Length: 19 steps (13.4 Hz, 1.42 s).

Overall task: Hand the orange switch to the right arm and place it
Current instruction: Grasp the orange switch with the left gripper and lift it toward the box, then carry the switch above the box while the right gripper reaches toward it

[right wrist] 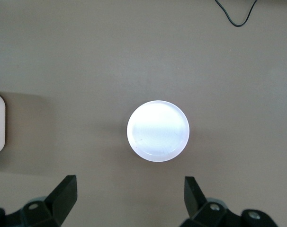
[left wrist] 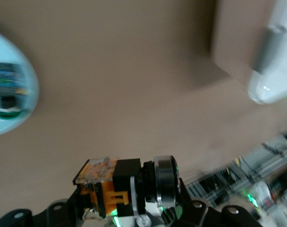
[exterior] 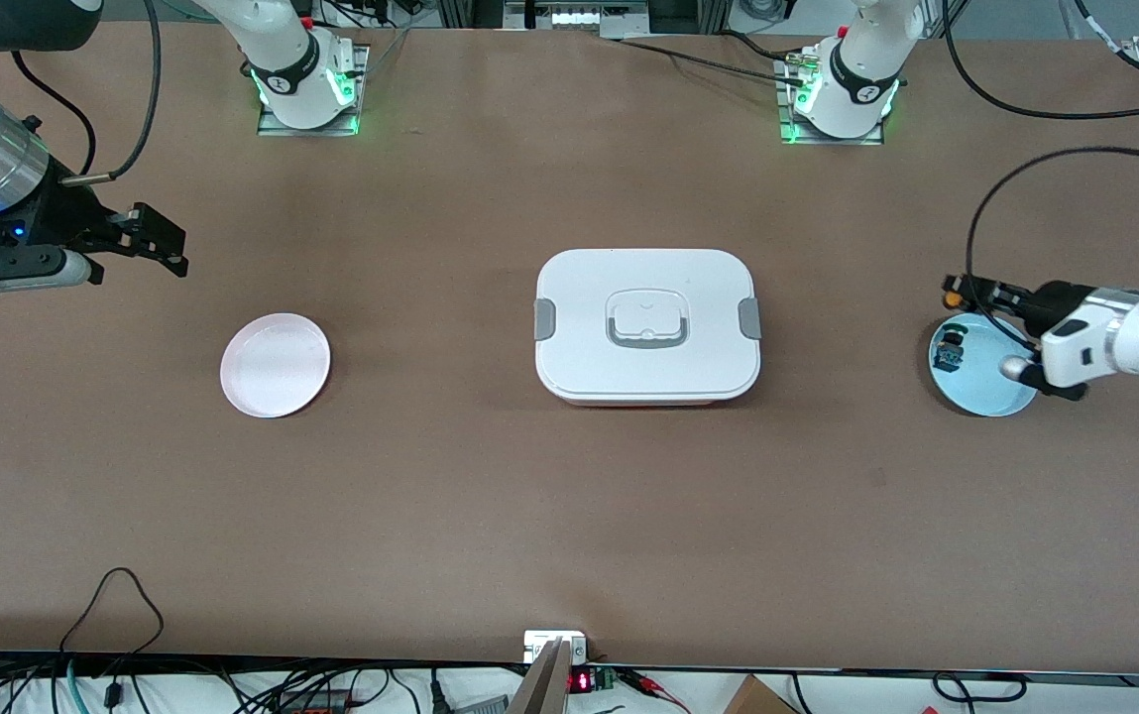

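While the brown counter (exterior: 490, 496) spreads wide beneath both arms, a white lidded box (exterior: 646, 325) with grey side latches sits at its middle. Toward the right arm's end lies a pale pink round plate (exterior: 275, 364), bare on top. Toward the left arm's end lies a light blue plate (exterior: 983, 365) carrying a switch with a green cap (exterior: 950, 350). The right gripper (exterior: 161, 241) hangs above the counter near the pink plate, jaws spread apart with nothing between them. The left gripper (exterior: 966, 294) hovers over the blue plate's rim, jaws clamped on the orange switch (left wrist: 127, 186), held off the counter.
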Tool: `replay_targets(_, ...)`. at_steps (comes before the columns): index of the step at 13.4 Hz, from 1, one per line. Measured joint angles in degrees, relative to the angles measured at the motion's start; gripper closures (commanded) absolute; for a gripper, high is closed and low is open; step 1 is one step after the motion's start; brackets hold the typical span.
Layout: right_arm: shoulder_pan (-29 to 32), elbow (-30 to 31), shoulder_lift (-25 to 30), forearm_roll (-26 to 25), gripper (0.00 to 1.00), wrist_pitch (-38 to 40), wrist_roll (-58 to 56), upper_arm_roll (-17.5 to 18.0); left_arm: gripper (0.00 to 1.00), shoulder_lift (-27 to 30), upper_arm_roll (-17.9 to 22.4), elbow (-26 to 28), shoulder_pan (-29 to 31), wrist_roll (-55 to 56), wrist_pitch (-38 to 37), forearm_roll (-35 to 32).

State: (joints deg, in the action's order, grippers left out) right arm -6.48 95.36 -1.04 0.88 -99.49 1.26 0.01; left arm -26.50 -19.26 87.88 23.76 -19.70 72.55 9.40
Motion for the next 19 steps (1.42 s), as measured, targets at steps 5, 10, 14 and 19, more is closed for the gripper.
replay_targets(5,0.5,0.0,0.0,0.0,0.0,0.0,0.5,-0.1,0.93,-0.1,-4.3,-0.7,-0.1,-6.7,0.0,14.8)
replay_targets(10,1.7,-2.0,0.1,0.0,0.0,0.1,0.5,-1.5,0.93,-0.5,-7.6,-0.5,-0.1,-28.0,3.8,23.8)
replay_targets(14,1.6,-2.2,-0.1,0.1,0.0,2.7,0.3,-1.4,0.95,-1.2,-11.6,3.5,-0.4,-49.3,9.0,32.2)
replay_targets(19,1.0,-0.6,-2.0,13.7,0.0,5.9,-1.0,-0.7,0.96,-1.6,-16.9,6.3,-0.5,-67.2,16.6,38.4)
